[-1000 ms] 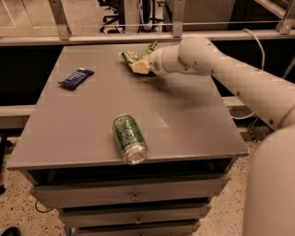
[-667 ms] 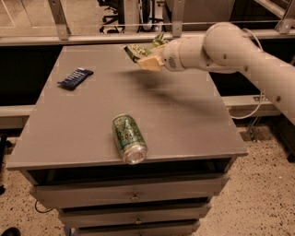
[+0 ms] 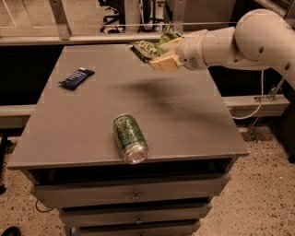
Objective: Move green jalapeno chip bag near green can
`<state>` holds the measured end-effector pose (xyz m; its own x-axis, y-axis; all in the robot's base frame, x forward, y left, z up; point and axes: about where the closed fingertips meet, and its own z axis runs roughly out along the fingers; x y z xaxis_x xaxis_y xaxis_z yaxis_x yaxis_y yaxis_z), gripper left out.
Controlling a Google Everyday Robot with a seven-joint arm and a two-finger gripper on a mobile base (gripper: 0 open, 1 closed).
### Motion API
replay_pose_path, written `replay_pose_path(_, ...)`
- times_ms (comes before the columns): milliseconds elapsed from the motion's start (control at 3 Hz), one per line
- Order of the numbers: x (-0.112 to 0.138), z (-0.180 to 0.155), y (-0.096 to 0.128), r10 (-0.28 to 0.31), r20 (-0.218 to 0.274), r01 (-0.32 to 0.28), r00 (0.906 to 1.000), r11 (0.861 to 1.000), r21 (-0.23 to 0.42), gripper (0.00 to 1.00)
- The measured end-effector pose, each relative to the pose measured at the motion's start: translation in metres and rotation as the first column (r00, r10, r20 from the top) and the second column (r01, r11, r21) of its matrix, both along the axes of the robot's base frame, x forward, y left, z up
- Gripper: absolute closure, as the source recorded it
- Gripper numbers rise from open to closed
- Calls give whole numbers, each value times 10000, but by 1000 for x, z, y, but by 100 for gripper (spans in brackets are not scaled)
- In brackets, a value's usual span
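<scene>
This looks like a robotics lab or office test bay. A grey cabinet (image 3: 133,203) with 3 knobbed drawers stands on a speckled hard floor (image 3: 262,193), with a metal rail (image 3: 69,39) behind it, rolling office chair bases (image 3: 113,10) beyond the tabletop's (image 3: 184,120) far edge, and a white cable (image 3: 261,99) hanging past its right edge. A white robot arm (image 3: 258,37) holds its gripper (image 3: 159,53) above the far edge, right of the middle, pinching the green jalapeno chip bag (image 3: 144,47).

There is one can (image 3: 130,138), lying on the one table (image 3: 193,120). There is one bag (image 3: 144,47), up in the air beyond the can and pinched in the one gripper (image 3: 161,54), which is also beyond the can. One blue wrapper (image 3: 76,77) lies beyond the can, to its left in the view. Three drawers (image 3: 133,196) are stacked below the can.
</scene>
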<state>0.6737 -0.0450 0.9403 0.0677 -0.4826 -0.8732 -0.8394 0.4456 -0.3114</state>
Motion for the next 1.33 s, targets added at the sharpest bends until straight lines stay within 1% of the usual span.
replay_pose_path(333,0,0,1,-13,-41,13,10000,10000,36,100)
replay_pose_path(667,-1,-4,5,449,-233,-453,9987,9988,-196,100)
replay_pose_path(1000,-24,-9,-8,796,-870,-853,9930,9943,-640,100)
replay_pose_path(1333,-65,-14,-26,984,-1674,-1140,9810,9897,-868,100)
